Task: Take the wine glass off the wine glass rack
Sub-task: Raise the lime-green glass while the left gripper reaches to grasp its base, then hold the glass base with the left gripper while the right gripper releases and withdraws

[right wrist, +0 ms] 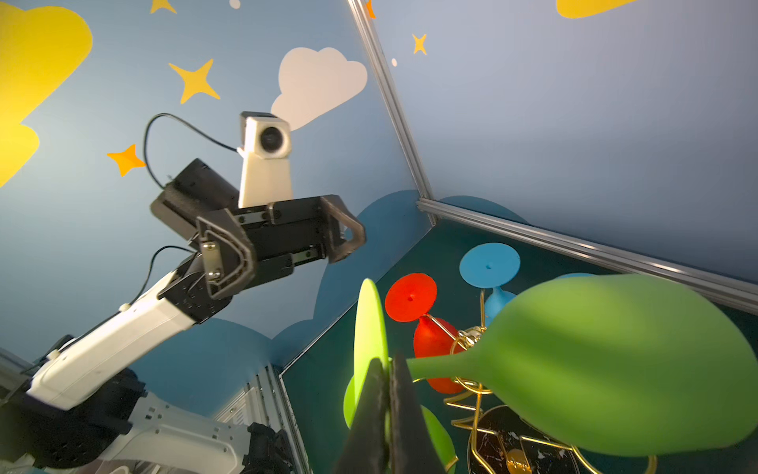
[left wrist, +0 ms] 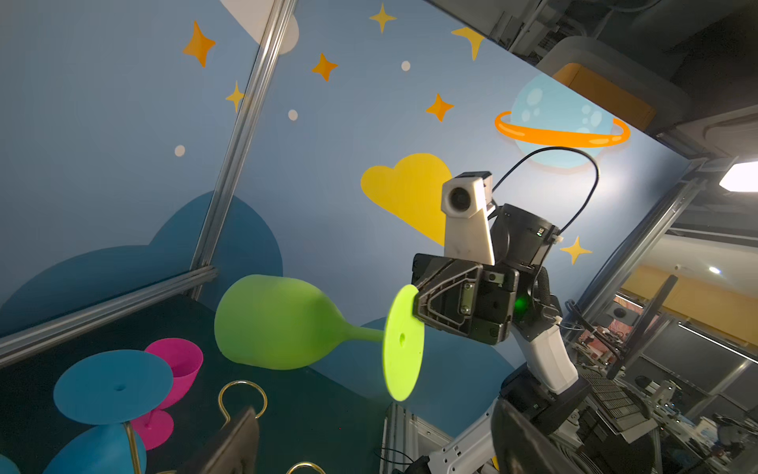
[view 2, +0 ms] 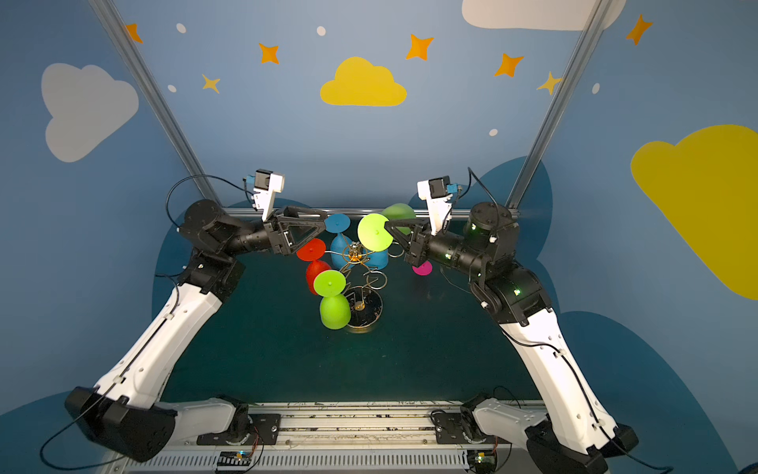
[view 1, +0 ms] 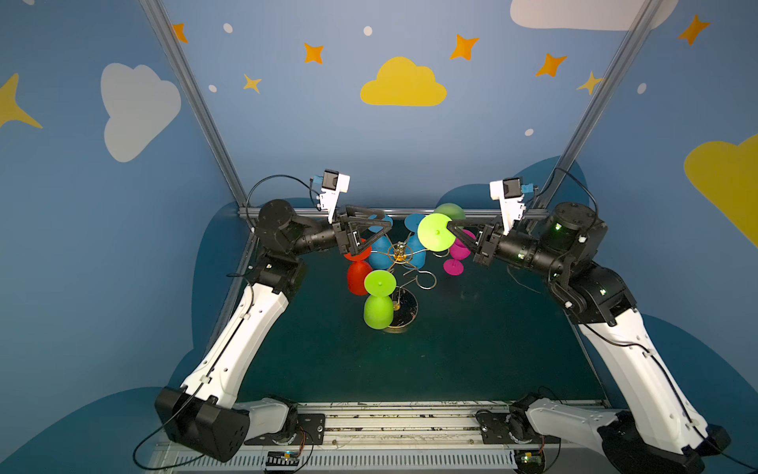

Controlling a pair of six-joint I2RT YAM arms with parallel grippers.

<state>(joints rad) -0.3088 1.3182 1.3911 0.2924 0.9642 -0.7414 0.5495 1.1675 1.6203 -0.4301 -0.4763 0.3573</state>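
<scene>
Wine glass in lime-green plastic [left wrist: 279, 324] hangs sideways, apparently clear of the gold wire rack [view 1: 400, 252], since our right gripper [left wrist: 418, 303] is clamped on its foot rim, we judge to slide it free, while our left gripper [right wrist: 283, 273] hovers empty, jaws apart.

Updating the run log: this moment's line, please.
right end effector: shut on green wine glass foot | sideways, off rack | left end effector: open, empty
</scene>
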